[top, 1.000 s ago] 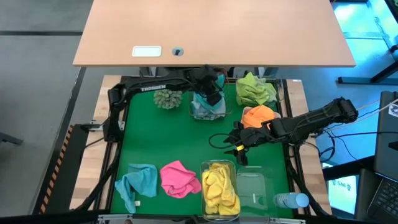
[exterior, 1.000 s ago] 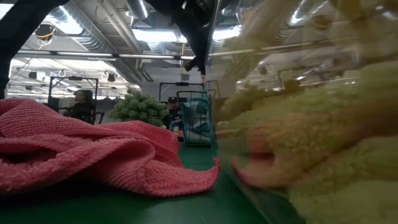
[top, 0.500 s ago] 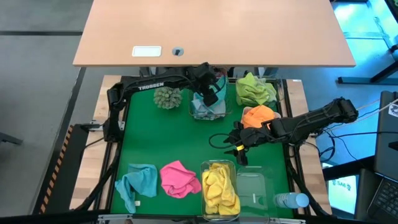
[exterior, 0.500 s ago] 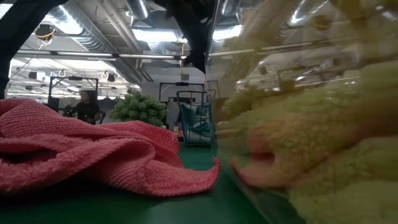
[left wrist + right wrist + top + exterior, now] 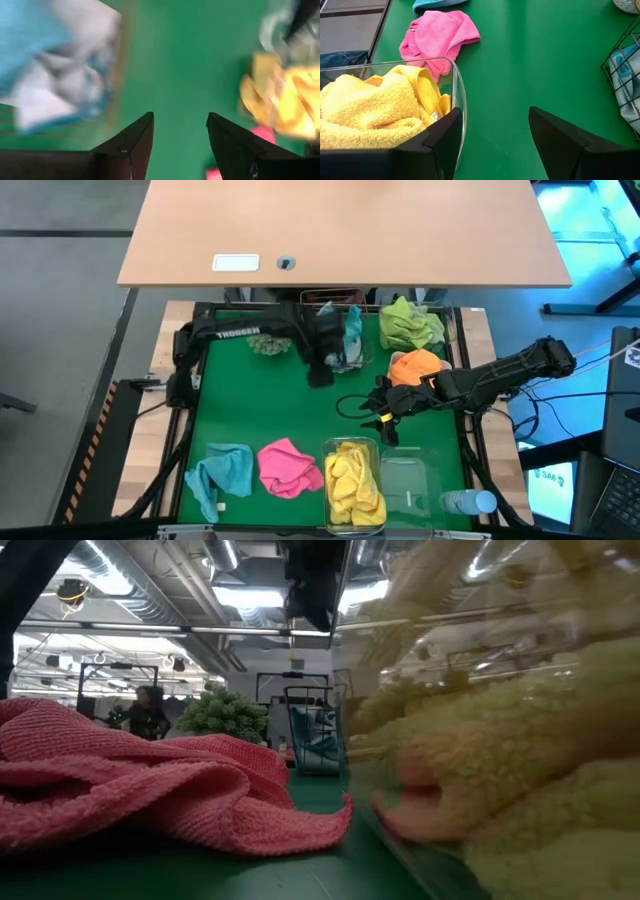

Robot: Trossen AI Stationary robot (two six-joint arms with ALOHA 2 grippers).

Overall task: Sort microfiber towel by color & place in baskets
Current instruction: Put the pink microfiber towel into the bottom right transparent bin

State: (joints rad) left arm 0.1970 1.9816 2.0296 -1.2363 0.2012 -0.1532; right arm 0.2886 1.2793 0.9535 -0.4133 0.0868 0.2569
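My left gripper (image 5: 320, 373) hangs open above the green mat, just near-left of the copper wire basket (image 5: 336, 352). That basket holds pale grey-blue and teal towels (image 5: 351, 330). My right gripper (image 5: 385, 418) waits open over the mat beside the orange towel (image 5: 415, 365); in its wrist view its fingers (image 5: 445, 137) frame bare mat. A clear tub (image 5: 352, 480) at the near edge holds yellow towels (image 5: 375, 112). A pink towel (image 5: 290, 468) and a teal towel (image 5: 222, 470) lie loose on the mat at the near left. A lime green towel (image 5: 410, 325) sits at the far right.
A shaggy sage-green ball (image 5: 265, 340) sits left of the wire basket, partly under my left arm. An empty clear tub (image 5: 410, 480) stands beside the yellow one, and a bottle (image 5: 470, 502) lies at the near right corner. Bare mat lies in the middle.
My left gripper has opened over the wire basket and let go of the towel it held there. It has then drawn back toward the table's near edge, clear of the basket. The towel stays in the basket.
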